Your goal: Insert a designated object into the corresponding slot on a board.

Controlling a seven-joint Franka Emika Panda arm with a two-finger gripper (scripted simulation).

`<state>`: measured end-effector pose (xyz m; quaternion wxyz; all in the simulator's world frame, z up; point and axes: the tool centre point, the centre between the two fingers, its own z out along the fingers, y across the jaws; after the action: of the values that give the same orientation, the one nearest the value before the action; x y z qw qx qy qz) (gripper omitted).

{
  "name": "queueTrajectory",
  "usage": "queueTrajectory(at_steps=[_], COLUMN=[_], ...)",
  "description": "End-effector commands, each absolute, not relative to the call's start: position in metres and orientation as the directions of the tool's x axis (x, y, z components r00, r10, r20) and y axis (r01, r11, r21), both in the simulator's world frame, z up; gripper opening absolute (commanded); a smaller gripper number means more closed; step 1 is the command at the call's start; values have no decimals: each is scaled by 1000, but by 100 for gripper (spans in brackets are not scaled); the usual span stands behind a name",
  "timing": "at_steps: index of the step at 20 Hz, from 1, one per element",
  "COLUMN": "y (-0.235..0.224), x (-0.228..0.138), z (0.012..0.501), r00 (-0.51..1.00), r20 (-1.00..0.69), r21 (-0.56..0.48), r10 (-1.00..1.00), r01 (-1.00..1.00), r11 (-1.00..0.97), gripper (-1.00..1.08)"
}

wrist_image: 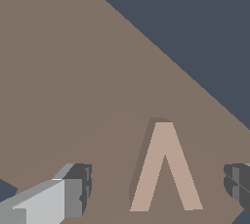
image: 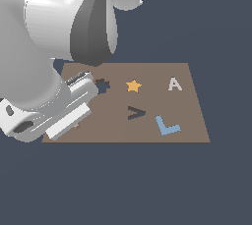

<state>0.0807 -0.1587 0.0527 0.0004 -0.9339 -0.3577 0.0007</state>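
Observation:
In the wrist view the designated object, a flat tan V-shaped piece, lies on the brown board. My gripper is open and straddles it. One grey fingertip stands on each side of the piece, clear of it. In the exterior view the arm's hand hangs low over the board's near corner on the exterior view's left, hiding the piece and the fingertips. The slot, a dark V-shaped cutout, lies near the board's middle, well apart from the hand.
An orange star, a white A and a blue L lie on the board. A dark gear-shaped hole is partly hidden by the hand. The bulky arm covers the exterior view's left. The board's edge runs past the piece.

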Motion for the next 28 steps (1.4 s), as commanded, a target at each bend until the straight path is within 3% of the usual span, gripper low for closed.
queueTrajectory(at_steps=[1, 17, 18, 28], y=[-160, -161, -161, -161], x=[84, 87, 87, 87], z=[51, 30, 30, 30], r00=[732, 725, 725, 725], r20=[0, 0, 0, 0], r21=[0, 0, 0, 0], r10=[682, 689, 689, 689], r01=[682, 689, 689, 689], r11=[-732, -725, -725, -725], gripper=[100, 100, -100, -100])
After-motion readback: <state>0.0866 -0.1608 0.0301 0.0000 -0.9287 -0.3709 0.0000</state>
